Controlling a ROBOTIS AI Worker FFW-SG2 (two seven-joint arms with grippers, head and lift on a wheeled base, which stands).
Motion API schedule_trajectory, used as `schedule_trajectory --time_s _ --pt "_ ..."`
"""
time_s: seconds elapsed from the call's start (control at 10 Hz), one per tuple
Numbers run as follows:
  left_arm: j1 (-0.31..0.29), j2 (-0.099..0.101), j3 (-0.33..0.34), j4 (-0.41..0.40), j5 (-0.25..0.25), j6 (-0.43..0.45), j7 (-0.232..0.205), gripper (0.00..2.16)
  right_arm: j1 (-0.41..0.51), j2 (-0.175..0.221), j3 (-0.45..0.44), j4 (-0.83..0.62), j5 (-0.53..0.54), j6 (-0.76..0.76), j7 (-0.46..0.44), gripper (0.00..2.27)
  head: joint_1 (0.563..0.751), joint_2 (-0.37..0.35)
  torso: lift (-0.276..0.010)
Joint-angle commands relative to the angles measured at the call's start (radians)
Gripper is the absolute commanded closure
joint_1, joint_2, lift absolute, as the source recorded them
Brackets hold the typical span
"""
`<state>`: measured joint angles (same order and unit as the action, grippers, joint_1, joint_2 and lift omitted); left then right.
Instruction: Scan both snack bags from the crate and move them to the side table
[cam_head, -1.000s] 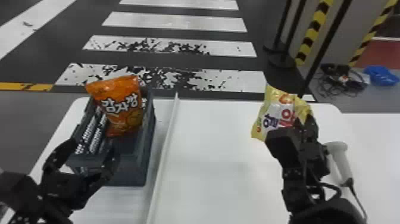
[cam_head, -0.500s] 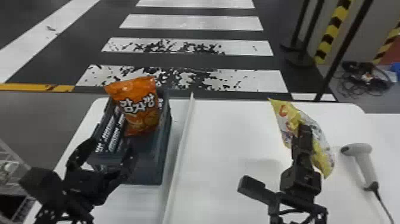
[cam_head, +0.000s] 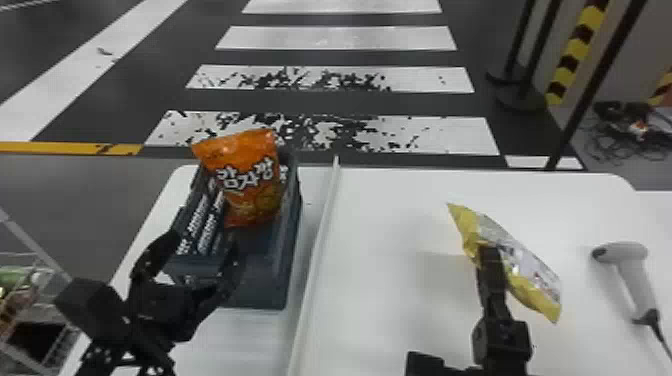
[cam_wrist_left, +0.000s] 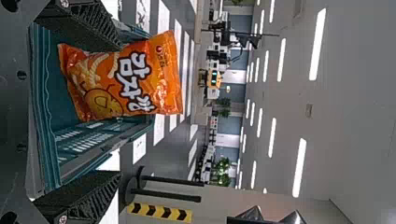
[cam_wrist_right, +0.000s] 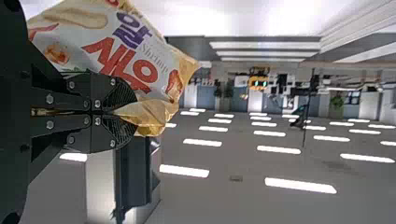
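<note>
Gripper on L arm (cam_head: 204, 241) is gaping wide at the crate's near end, fingers set well apart and pinching nothing; whether either one is touching the plastic, can't tell. R gripper (cam_head: 489, 250) is closing tight on an edge of the yellow snack bag (cam_head: 530, 280) (R wrist view is showing both fingers pressed tog. w/ the wrapper's corner btwn them). That bag is hanging tilted above the R part of the white table (cam_head: 390, 225). Just to its R, a handheld scanner (cam_head: 634, 280) is lying on the tabletop, head pointing L, cord trailing toward the near edge. A thin white divider (cam_head: 320, 240) is running lengthwise down the table, btwn the crate and the yellow bag. On the L part, the dark blue-gray crate (cam_head: 265, 295) (slotted side, approx. rectangular) is sitting near the divider but apart from it. Orange snack bag (cam_head: 250, 185) is standing inside, toward the crate's far end, leaning a bit, w/ its top poking out over the rim. Beyond the table, white crosswalk stripes (cam_head: 330, 37) are crossing the dark floor (some badly worn). Farther R, tangled cables (cam_head: 620, 115) are lying on the floor, and a yellow-and-black striped post (cam_head: 570, 60) is standing by some dark poles.
</note>
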<state>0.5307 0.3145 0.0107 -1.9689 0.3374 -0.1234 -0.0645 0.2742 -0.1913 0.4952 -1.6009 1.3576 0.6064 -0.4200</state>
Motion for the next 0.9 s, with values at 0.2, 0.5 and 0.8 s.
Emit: schedule_trajectory --time_s 0.2,0.5,0.8 --pt "0.000 0.000 0.000 0.001 0.002 0.000 0.000 0.06 0.068 -0.028 0.043 -0.074 -0.098 -0.070 0.015 0.06 0.695 0.124 -0.099" --pt "-0.005 0.000 0.000 0.004 0.008 0.000 -0.001 0.06 0.151 -0.076 0.045 -0.294 -0.253 -0.064 0.109 0.04 0.695 0.146 -0.099" --pt "-0.008 0.002 0.000 0.013 0.015 -0.003 -0.008 0.06 0.204 -0.097 0.014 -0.482 -0.485 -0.070 0.254 0.04 0.695 0.158 -0.099"
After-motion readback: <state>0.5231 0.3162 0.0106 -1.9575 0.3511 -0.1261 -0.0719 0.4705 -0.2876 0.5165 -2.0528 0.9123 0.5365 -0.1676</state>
